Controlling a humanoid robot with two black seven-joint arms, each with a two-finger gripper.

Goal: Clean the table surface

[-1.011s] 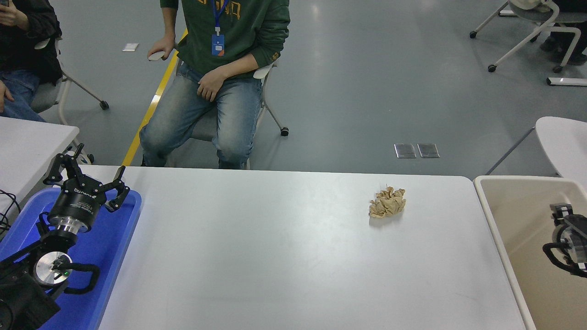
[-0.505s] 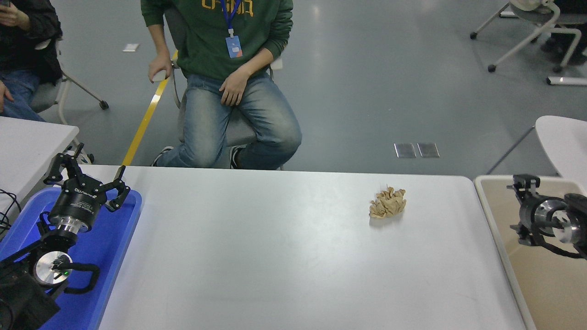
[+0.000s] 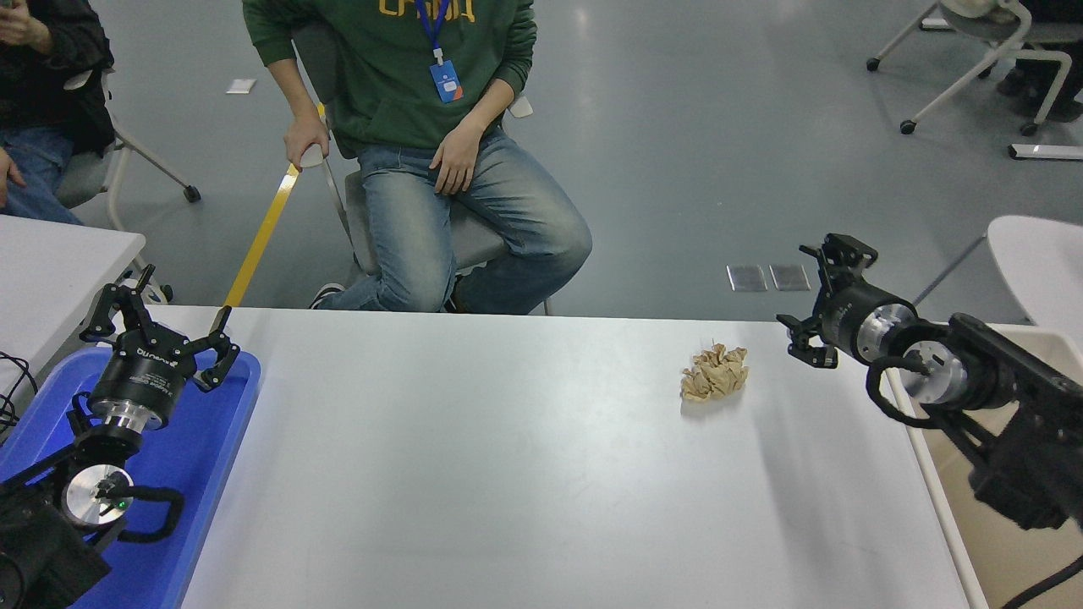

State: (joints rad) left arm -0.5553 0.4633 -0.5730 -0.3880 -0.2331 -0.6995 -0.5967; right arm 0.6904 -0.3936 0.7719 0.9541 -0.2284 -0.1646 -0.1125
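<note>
The table surface (image 3: 508, 457) is a wide white top. A crumpled tan paper ball (image 3: 716, 373) lies on it toward the far right. My right gripper (image 3: 815, 298) hovers open above the table's far right corner, a short way right of the paper and apart from it. My left gripper (image 3: 161, 326) is parked open over the blue tray (image 3: 216, 448) at the lower left, holding nothing.
A beige bin (image 3: 1007, 541) stands against the table's right end, under my right arm. A person in a green sweatshirt (image 3: 423, 127) sits at the far side. A smaller white table (image 3: 59, 254) is at the left, another (image 3: 1041, 262) at the right.
My right arm has risen out of the beige bin and swung left and forward, toward the paper ball. The seated person has shifted on the chair. The left arm stayed still.
</note>
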